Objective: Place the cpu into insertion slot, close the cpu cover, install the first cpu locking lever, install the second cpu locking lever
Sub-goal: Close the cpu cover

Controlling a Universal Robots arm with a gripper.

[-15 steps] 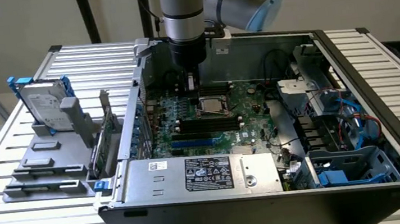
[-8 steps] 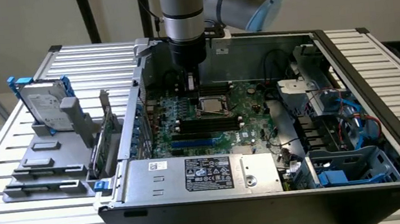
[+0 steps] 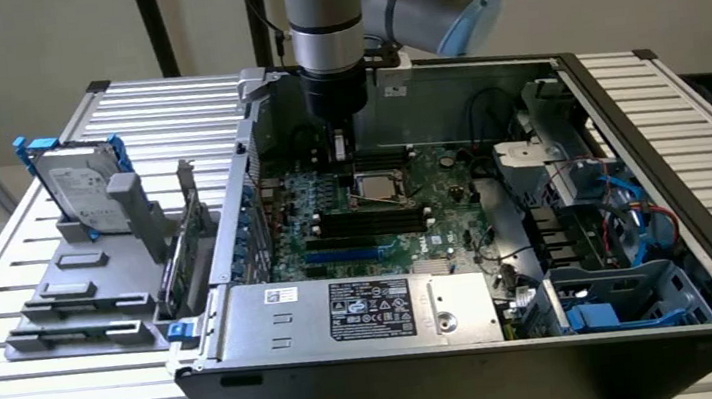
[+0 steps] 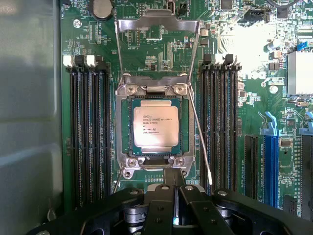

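Observation:
The cpu (image 4: 156,126), a pale silver square chip with printed text, lies flat inside the insertion slot (image 4: 123,128). The cpu cover (image 4: 157,23), a thin silvery frame, is swung up and open behind the socket on its hinge. One thin wire locking lever (image 4: 200,144) slants loose along the socket's side, and the tip of another (image 4: 118,180) shows at the opposite corner. My gripper (image 4: 174,196) hangs just off the socket's near edge, its black fingers shut with nothing between them. In the exterior view the gripper (image 3: 339,149) is low inside the case beside the socket (image 3: 379,187).
Black memory slots (image 4: 90,132) flank the socket on both sides. A grey power supply box (image 3: 356,310) lies along the case's front. A hard drive (image 3: 80,186) stands in a grey holder outside the case at the exterior view's left. Blue drive cages (image 3: 623,302) and cables fill the right.

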